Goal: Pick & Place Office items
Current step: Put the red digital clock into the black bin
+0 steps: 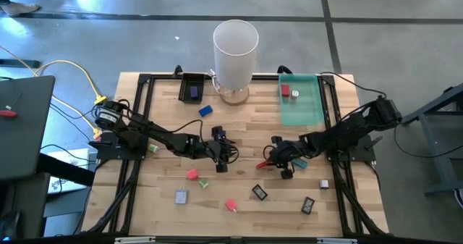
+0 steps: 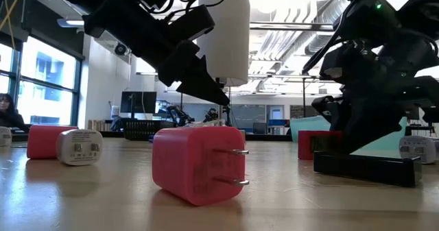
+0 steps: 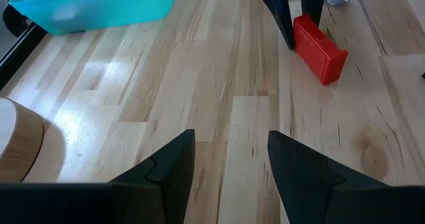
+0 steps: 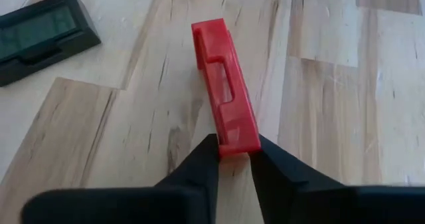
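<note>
The stiff, light-looking red plastic rectangular block (image 4: 226, 84) is pinched at one narrow end by the right end effector (image 4: 234, 159), risking pivoting.

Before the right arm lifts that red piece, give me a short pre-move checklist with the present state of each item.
1. Right gripper closed on the red block: ok, its fingertips pinch one end.
2. Grip is centred on the block: not ok, only the end is held, so it may swing when lifted.
3. Block clear of the black item: ok, they lie apart.
4. Left gripper out of the way: ok, open over bare wood, holding nothing.
5. Green tray has free space: ok, only two small pieces lie at its far end.
6. Block already off the table: no.
</note>
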Robot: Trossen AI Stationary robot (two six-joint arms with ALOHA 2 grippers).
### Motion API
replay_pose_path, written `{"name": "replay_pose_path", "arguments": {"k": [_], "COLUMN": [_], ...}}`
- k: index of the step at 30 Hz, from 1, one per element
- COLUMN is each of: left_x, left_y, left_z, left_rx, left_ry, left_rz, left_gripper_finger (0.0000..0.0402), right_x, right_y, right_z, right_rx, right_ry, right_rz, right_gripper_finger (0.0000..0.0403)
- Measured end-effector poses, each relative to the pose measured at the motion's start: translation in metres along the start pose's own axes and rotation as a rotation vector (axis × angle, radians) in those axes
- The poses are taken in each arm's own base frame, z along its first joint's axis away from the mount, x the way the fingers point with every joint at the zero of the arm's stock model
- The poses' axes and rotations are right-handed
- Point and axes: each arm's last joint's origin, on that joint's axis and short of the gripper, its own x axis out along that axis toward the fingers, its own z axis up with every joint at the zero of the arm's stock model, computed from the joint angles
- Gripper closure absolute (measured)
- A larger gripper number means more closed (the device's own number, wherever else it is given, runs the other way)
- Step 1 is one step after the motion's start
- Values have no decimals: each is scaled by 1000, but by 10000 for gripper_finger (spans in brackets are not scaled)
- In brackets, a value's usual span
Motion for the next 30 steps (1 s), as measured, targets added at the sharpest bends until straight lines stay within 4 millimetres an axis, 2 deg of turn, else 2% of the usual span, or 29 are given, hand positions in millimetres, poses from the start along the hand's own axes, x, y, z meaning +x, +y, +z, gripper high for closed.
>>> {"name": "replay_pose_path", "arguments": {"k": [15,23,27,30], "left_x": [0,0,0,0], "left_y": [0,-3,-3,-3], "left_z": [0,1,1,2], "left_rx": [-42,-10,22,49], "left_ry": [-1,-10,-12,-22], "left_rz": [-6,-123,-138,-139], "left_gripper_finger": [221,220,208,185], "right_x": [0,0,0,-1], "right_y": [-1,-4,-5,-7], "right_z": [2,3,6,7], "right_rx": [37,19,-4,-3], "right_ry": [-21,-34,-63,-71], "right_rz": [-45,-103,-120,-121], "right_gripper_finger": [357,356,357,357]}}
